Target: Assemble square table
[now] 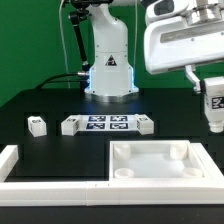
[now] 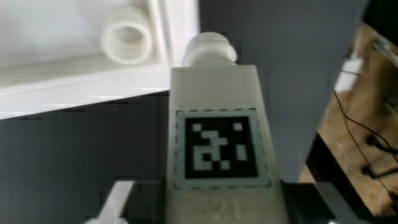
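**While one leg is held in the pincer, the panel lies flat with its sockets up**

As seen from the room, the gripper (image 1: 212, 92) hangs at the exterior view's right edge. Its fingers are closed on the sides of a white tagged leg (image 1: 213, 108), which hangs upright beneath it. In the wrist view the same leg (image 2: 217, 130) fills the middle of the picture. Its black-white tag faces the camera and its narrow rounded end points away. The lower end is clear of the table (image 1: 60, 100).

The square panel (image 1: 160, 165) lies flat on the black table at the near side, toward the exterior view's right, just in front of the held leg. Its raised rim and round corner sockets face up. One socket (image 2: 125, 40) shows in the wrist view, beside the leg's tip and apart from it.

A second leg (image 1: 37, 125) lies alone toward the exterior view's left, well apart from the panel. The marker board (image 1: 107, 125) lies in front of the robot base (image 1: 108, 70). A white border rail (image 1: 10, 160) runs along the near left corner.
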`<state>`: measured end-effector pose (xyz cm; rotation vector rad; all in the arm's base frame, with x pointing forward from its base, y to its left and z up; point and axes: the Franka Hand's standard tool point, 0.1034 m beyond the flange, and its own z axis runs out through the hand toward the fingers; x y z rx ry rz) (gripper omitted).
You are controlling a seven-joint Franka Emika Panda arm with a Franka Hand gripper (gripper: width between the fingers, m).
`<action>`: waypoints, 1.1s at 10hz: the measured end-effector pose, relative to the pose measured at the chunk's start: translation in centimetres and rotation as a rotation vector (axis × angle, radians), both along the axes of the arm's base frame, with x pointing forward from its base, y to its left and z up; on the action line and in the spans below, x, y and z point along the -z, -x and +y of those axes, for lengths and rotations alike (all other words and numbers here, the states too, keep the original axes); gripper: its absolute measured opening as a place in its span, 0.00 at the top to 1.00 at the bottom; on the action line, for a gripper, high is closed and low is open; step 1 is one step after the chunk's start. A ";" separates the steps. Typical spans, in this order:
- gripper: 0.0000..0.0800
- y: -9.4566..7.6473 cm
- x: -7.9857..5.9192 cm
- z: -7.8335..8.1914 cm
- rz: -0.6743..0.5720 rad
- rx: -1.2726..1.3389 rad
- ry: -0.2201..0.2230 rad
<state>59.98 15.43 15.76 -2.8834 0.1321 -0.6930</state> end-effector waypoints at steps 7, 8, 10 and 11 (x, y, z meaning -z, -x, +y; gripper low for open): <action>0.64 -1.5 1.7 -1.4 -0.027 -0.055 0.072; 0.64 -1.5 1.8 -1.3 -0.027 -0.061 0.074; 0.64 -1.3 3.4 -2.5 -0.046 -0.088 0.106; 0.64 -1.4 4.0 -3.4 -0.042 -0.102 0.127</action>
